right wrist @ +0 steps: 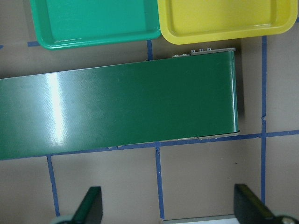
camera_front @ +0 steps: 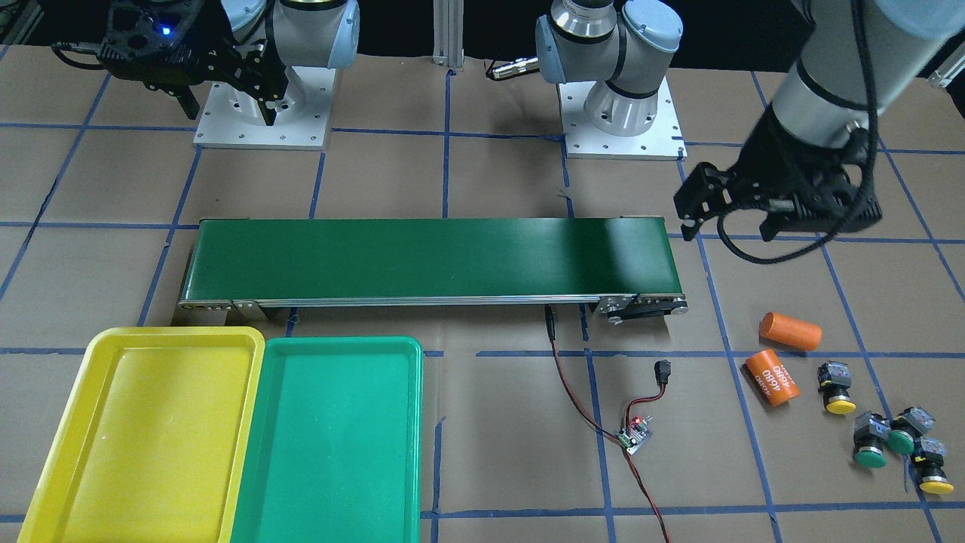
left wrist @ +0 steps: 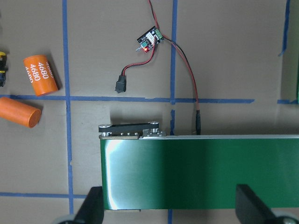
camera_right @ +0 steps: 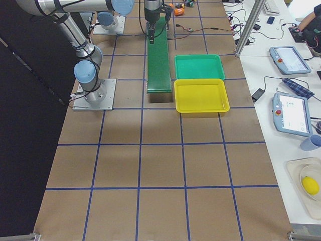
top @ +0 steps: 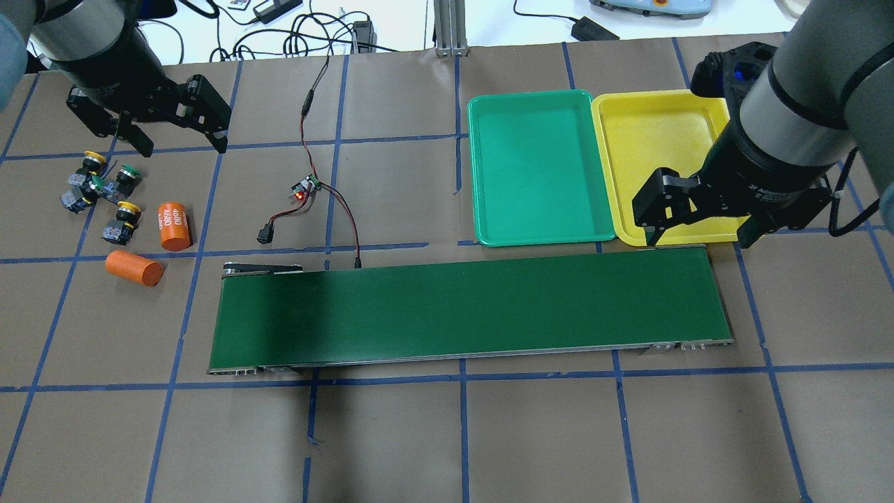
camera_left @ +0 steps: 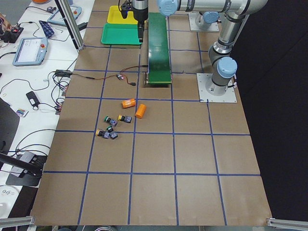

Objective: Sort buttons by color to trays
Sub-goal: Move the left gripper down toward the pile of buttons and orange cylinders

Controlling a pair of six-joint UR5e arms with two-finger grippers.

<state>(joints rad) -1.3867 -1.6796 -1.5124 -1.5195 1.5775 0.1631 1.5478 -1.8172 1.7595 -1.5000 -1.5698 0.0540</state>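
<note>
brown gridded table [camera_front: 490, 188]: four black-bodied buttons [camera_front: 871, 445], two yellow-capped, two green-capped, grouped; left gripper [top: 178, 140] and right gripper [top: 698, 234] spread.

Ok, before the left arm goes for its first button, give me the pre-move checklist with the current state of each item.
1. Left gripper open and empty: ok.
2. Right gripper open and empty: ok.
3. All four buttons in view, none sorted yet: ok.
4. Room around each button for the fingers: not ok for three, which are bunched together. The yellow button beside the orange cylinders stands apart.
5. Green tray and yellow tray empty: ok.
6. Conveyor belt bare: ok. Whether it is running: cannot tell.
</note>
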